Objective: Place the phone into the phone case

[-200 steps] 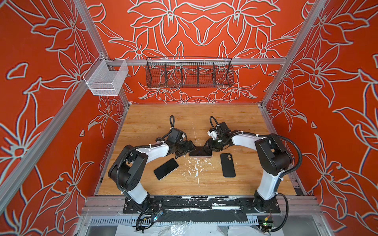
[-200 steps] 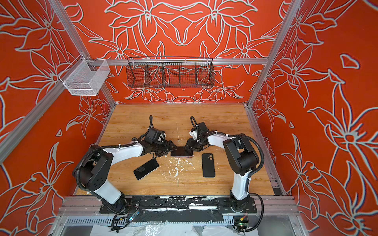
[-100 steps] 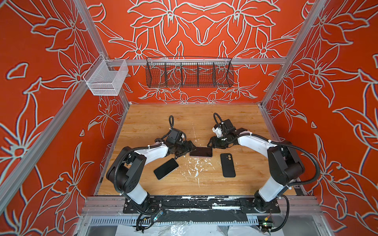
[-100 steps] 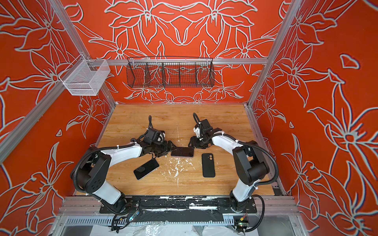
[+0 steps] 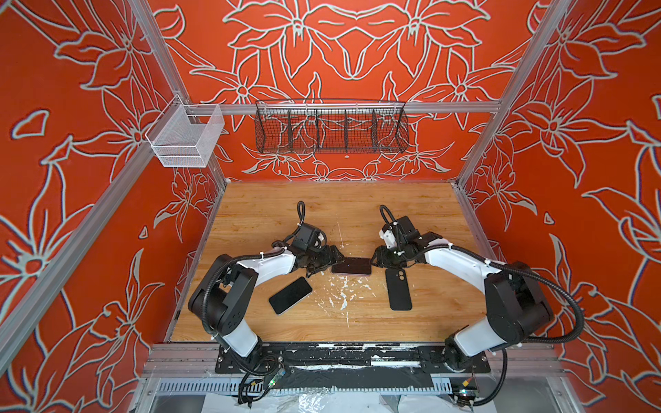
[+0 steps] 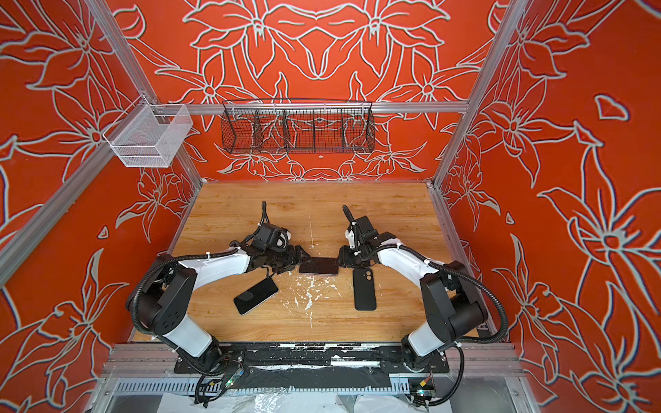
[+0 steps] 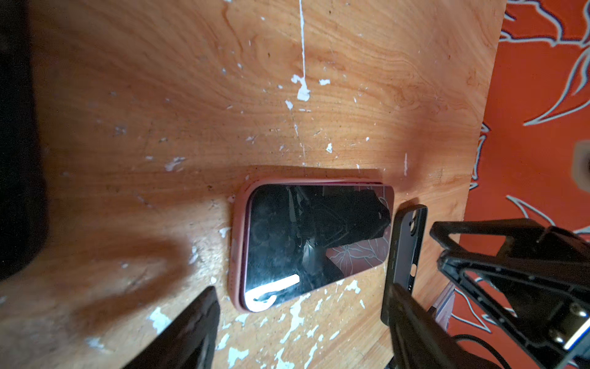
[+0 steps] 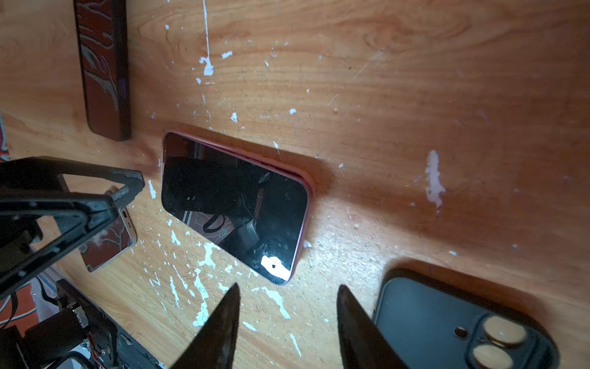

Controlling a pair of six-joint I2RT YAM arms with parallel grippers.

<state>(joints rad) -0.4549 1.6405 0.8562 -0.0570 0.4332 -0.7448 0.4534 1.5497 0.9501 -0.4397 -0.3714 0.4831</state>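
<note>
A: So, where's everything on the desk?
B: The left end effector and right end effector, both spread empty, flank the phone at centre; it lies screen-up in a pink case.
A: Fully seated?
B: Can't tell.

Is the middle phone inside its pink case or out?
Inside: the pink phone case rims the black glossy phone at its edges; whether fully clicked in, cannot tell.
</note>
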